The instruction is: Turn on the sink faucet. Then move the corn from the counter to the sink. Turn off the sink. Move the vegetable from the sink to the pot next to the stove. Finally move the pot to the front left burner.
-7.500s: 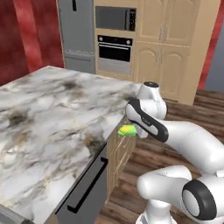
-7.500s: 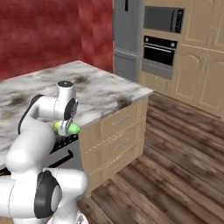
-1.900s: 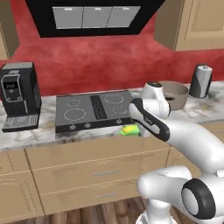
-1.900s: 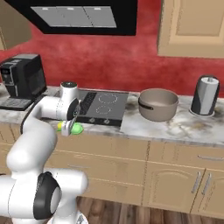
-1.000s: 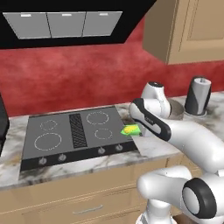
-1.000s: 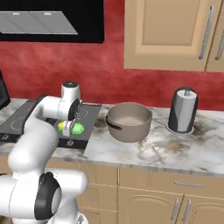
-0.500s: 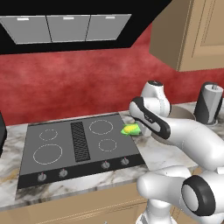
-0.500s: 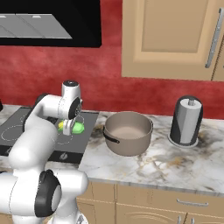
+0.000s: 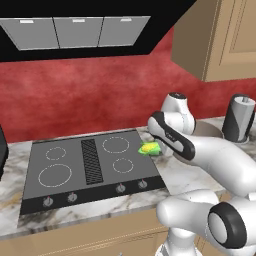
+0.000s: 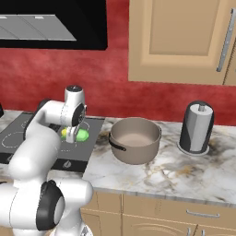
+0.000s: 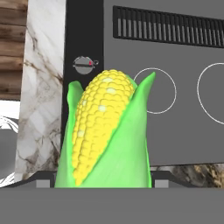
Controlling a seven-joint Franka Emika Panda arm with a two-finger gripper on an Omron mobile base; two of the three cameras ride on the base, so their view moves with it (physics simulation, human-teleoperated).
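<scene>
The pincer point(image 10: 72, 136) has the corn point(image 11: 105, 135) clamped between its jaws, which stand fairly wide around the cob and its green husk. In the hand view the yellow kernels rise from the husk right in front of the camera, with the stove point(image 11: 166, 87) below, one silver knob point(image 11: 84, 64) beside the tip of the cob and a thin white burner ring point(image 11: 157, 90) just past it. From the left base view the corn point(image 9: 150, 148) hangs over the right edge of the stove point(image 9: 85, 170), close to the rear right ring. From the right base view the pot point(image 10: 135, 139) sits on the marble tabletop point(image 10: 184, 175) just to the right of the stove, apart from the corn. A dark paper towel holder point(image 10: 197, 127) stands farther right, near the red wall point(image 10: 55, 78). Tan cupboards point(image 10: 184, 41) hang above it.
</scene>
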